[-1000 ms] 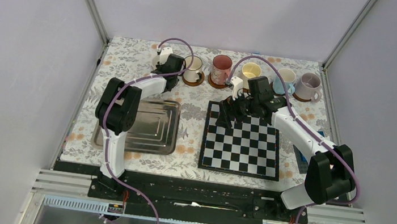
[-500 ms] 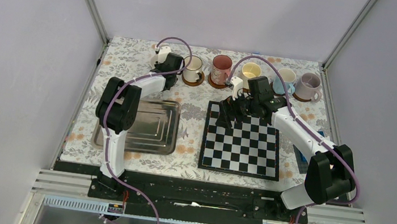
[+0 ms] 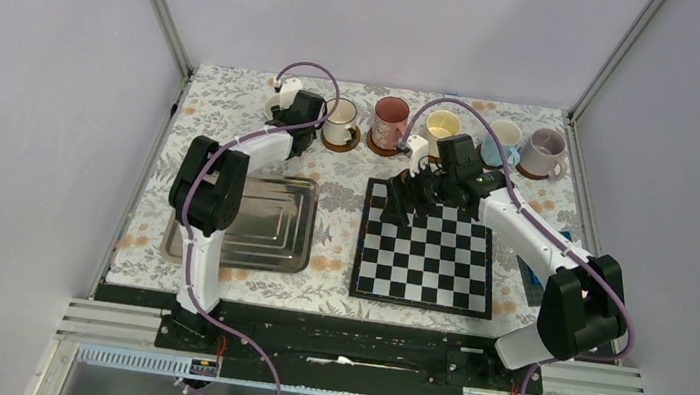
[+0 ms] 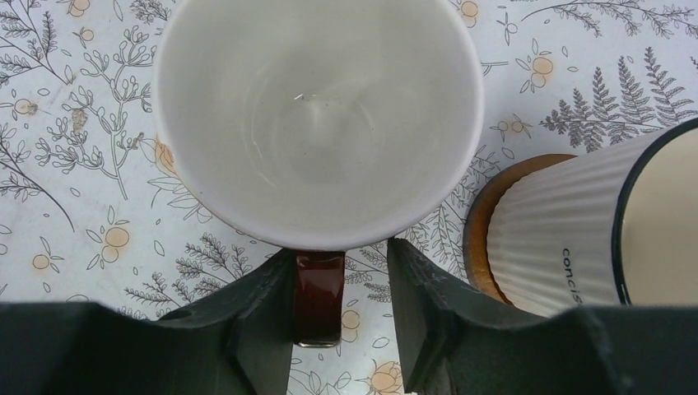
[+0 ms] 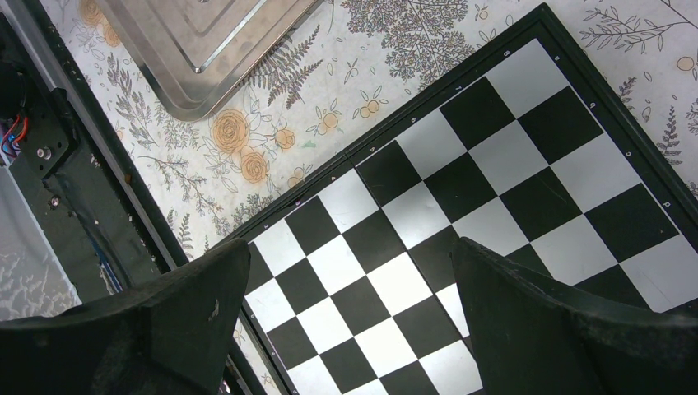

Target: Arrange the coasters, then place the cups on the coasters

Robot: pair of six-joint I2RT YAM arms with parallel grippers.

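Note:
In the left wrist view the wide dark-red cup (image 4: 317, 115), white inside, stands on the floral cloth, and no coaster shows under it. Its dark-red handle (image 4: 319, 296) lies between the fingers of my left gripper (image 4: 339, 271). The left finger touches the handle and the right finger stands apart from it, so the gripper is open. Beside it a white ribbed cup (image 4: 568, 239) sits on a brown coaster (image 4: 481, 222). Along the back stand the white (image 3: 340, 121), pink (image 3: 390, 122), cream-yellow (image 3: 442, 126), light blue (image 3: 504, 138) and lilac (image 3: 543, 151) cups. My right gripper (image 3: 404, 199) hangs wide open and empty.
The chessboard (image 3: 430, 253) lies right of centre, with my right gripper (image 5: 350, 255) above its far left corner. A metal tray (image 3: 262, 222) sits at the left, under my left arm. The enclosure's frame posts and walls stand close at the back corners.
My left gripper's jaws have parted off the dark-red cup's handle. Neither arm has visibly shifted, and the right gripper stays wide open.

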